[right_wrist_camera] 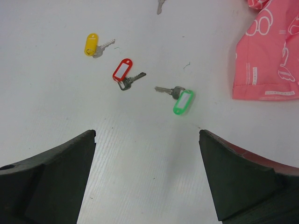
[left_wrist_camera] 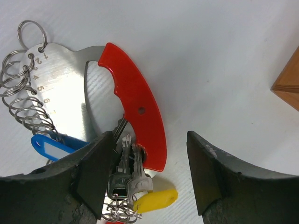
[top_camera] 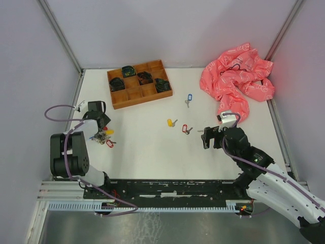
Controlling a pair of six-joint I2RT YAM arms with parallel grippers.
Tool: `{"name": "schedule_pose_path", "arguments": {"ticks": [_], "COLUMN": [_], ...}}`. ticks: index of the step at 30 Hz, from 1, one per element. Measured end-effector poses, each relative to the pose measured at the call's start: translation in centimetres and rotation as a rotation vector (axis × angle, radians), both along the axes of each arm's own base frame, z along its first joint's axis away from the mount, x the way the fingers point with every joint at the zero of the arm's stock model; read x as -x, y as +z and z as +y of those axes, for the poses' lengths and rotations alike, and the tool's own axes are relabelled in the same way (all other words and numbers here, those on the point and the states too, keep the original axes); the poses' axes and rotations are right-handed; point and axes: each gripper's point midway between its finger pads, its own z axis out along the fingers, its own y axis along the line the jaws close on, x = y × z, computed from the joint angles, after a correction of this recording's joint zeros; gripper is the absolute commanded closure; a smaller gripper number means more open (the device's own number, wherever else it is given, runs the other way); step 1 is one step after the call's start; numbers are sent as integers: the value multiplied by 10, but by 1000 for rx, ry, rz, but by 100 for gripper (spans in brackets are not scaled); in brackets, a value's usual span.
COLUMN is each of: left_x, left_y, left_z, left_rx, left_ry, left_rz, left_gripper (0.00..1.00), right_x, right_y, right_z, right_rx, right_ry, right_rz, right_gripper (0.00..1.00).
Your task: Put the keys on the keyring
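The keyring [left_wrist_camera: 138,105] is a bunch with a red curved plastic piece on a silvery plate, several thin rings [left_wrist_camera: 21,93], and keys with a yellow tag [left_wrist_camera: 154,199] and a blue tag [left_wrist_camera: 53,144]. It lies at the table's left [top_camera: 105,138]. My left gripper [left_wrist_camera: 149,144] is open and straddles the bunch, its left finger against the keys. Loose keys lie mid-table: yellow tag [right_wrist_camera: 91,45], red tag [right_wrist_camera: 122,71], green tag [right_wrist_camera: 183,101], blue tag [top_camera: 189,98]. My right gripper [right_wrist_camera: 147,137] is open and empty, just short of the green-tagged key.
A wooden compartment tray [top_camera: 139,84] with dark items stands at the back left; its corner shows in the left wrist view [left_wrist_camera: 287,84]. A crumpled pink cloth [top_camera: 237,81] lies at the back right, close to my right gripper [top_camera: 206,137].
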Motion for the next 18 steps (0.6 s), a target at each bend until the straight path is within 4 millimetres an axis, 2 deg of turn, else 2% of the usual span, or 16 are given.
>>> {"name": "schedule_pose_path", "arguments": {"ticks": [4, 8, 14, 18], "left_x": [-4, -7, -4, 3], "left_y": [-1, -1, -2, -3], "left_z": [-15, -36, -95, -148], "left_rx": [27, 60, 91, 111], "left_ry": [-48, -114, -287, -441], "left_rz": [-9, -28, -39, -36], "left_gripper": [40, 43, 47, 47], "right_x": [0, 0, 0, -1], "right_y": [0, 0, -2, -5], "right_z": [0, 0, 0, 1], "right_rx": [0, 0, 5, 14], "right_ry": [0, 0, 1, 3], "right_rz": [0, 0, 6, 18], "right_gripper": [0, 0, 0, 0]}}
